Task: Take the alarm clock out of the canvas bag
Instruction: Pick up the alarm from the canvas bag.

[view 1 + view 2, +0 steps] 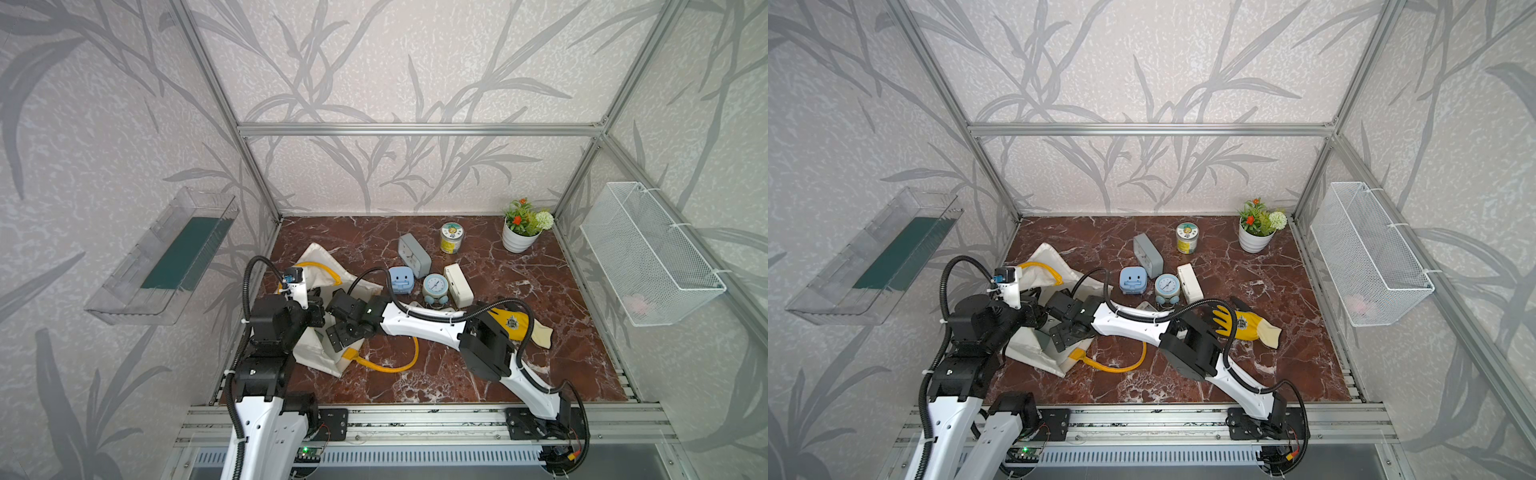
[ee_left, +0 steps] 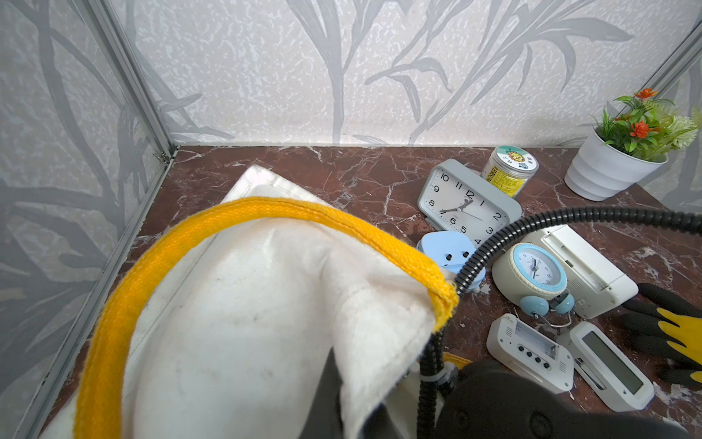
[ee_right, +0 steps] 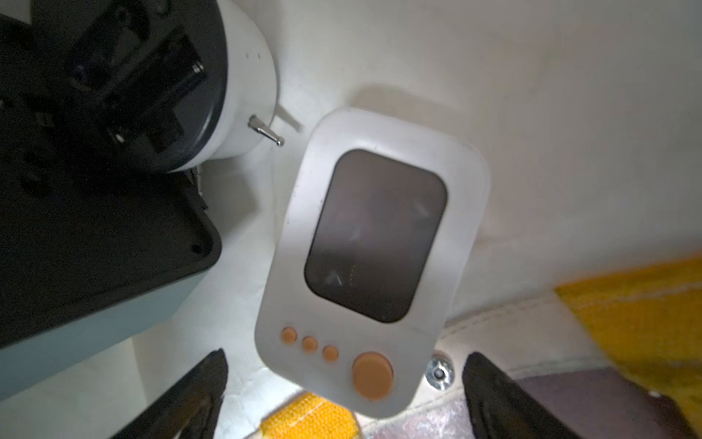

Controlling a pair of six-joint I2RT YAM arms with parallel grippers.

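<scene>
Right wrist view has the clock (image 3: 372,235) lying inside the bag (image 1: 318,357), at 8 o'clock on the table (image 1: 498,374), right gripper (image 3: 345,355) spread wide astride its button end. Left gripper (image 1: 316,309) looks pinched together on the bag rim, holding the mouth up. Closing could snag the strap (image 3: 638,315) or canvas, or squirt the smooth clock deeper

Pale wallpaper (image 1: 374,62) with grey leaf sprays covers the back wall and both side walls. Aluminium frame (image 1: 415,129) bars rise at the corners and cross the back. The floor is a brown marble-look top (image 1: 519,374) with white veins. A clear tray (image 1: 118,291) with a dark green liner hangs on the left wall. A white wire basket (image 1: 648,249) hangs on the right wall. A slotted metal rail (image 1: 415,419) edges the front. The light is even and soft, and the shadows are faint.
</scene>
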